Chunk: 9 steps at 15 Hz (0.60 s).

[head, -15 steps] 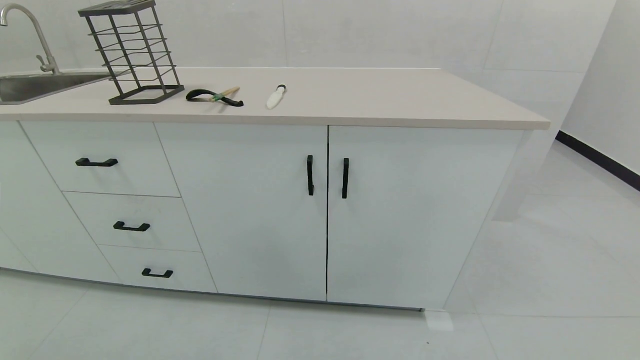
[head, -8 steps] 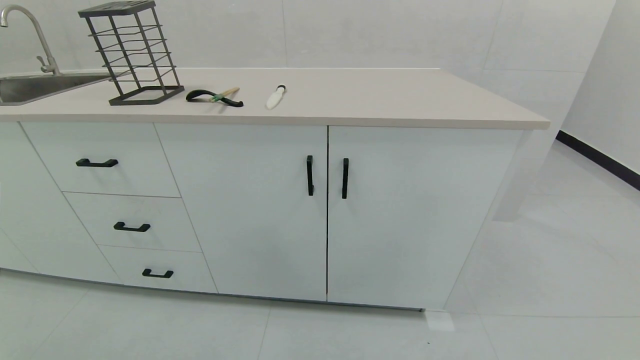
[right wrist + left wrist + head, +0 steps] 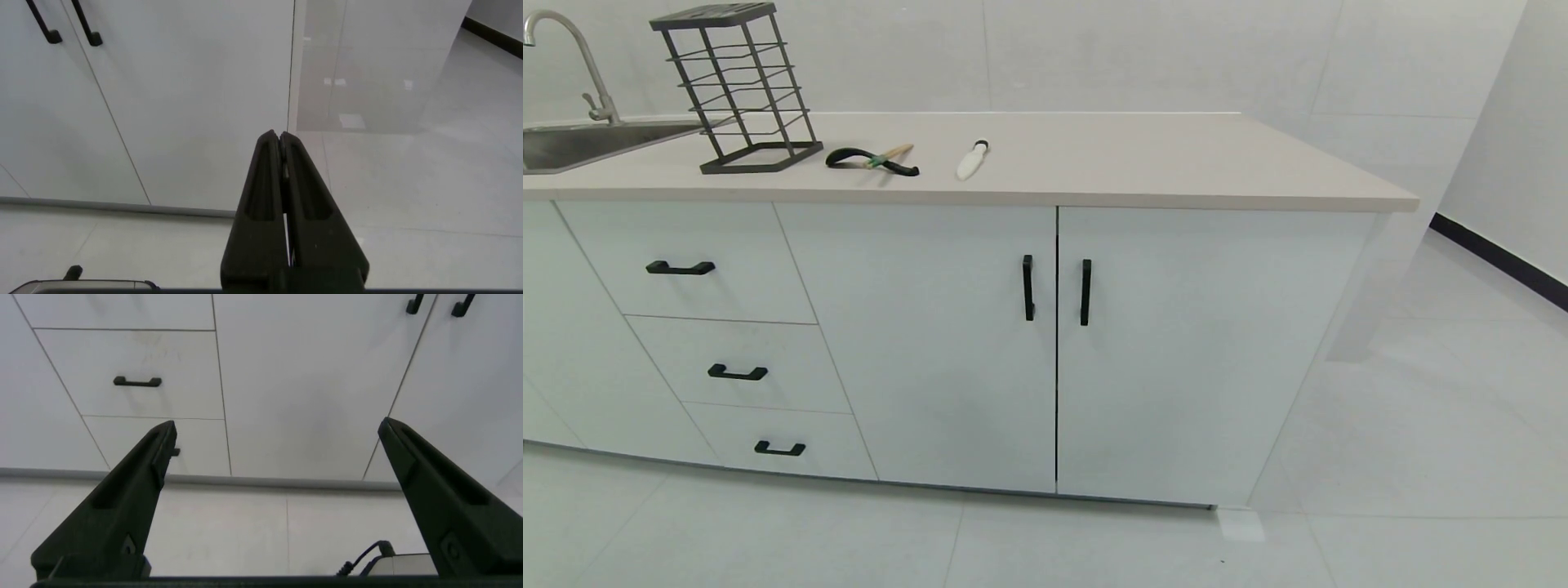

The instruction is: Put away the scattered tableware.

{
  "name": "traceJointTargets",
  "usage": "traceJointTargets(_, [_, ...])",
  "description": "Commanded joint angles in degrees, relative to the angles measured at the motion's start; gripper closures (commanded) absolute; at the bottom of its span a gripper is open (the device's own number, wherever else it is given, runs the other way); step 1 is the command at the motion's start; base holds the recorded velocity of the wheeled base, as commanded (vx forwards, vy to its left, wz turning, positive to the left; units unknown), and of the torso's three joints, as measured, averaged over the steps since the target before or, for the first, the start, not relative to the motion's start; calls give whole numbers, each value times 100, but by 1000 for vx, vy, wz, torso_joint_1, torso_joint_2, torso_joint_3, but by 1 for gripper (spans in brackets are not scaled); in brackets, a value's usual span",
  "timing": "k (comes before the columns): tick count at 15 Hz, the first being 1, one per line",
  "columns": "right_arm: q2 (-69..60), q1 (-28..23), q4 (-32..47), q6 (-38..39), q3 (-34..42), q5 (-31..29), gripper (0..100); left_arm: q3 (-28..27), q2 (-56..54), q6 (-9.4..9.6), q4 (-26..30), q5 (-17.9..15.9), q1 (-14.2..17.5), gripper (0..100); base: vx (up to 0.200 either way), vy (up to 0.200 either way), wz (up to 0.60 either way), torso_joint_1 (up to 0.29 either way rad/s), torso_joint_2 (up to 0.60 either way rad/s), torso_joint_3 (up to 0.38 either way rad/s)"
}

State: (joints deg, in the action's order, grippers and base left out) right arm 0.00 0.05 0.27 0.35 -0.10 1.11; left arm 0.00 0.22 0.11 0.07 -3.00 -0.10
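Observation:
On the beige countertop (image 3: 1143,163) lie a white-bladed knife with a black handle (image 3: 972,159) and a bundle of black-handled utensils with a wooden stick and green band (image 3: 872,158). A black wire rack (image 3: 737,88) stands to their left. My left gripper (image 3: 276,434) hangs low in front of the cabinet, open and empty, pointing at the drawers (image 3: 135,371). My right gripper (image 3: 282,143) is shut with nothing in it, facing the cabinet's right door (image 3: 188,90).
A steel sink (image 3: 580,140) with a tap (image 3: 572,49) sits at the counter's left end. Below are three drawers with black handles (image 3: 680,268) and two doors with vertical handles (image 3: 1055,290). Open tiled floor (image 3: 1421,457) stretches to the right.
The whole head view has shifted very slightly, so the camera moved; nothing on the counter has changed place.

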Motion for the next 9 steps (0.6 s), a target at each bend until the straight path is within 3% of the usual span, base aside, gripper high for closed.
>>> traceJointTargets(1, [0,4,8,0,1,3,100,0,-22,7,1,-8,1,0,0,200,0,2,2,7])
traceJointTargets(5, [0,4,0,0,1,3,100,0,-22,24,-7,-17,1,0,0,200,0,6,1,1])
traceJointTargets(8, [0,4,8,9,1,3,100,0,-22,-90,-7,10,1,0,0,200,0,6,2,5])
traceJointTargets(9, [0,4,8,0,1,3,100,0,-22,-81,-7,10,1,0,0,0,0,0,0,0])
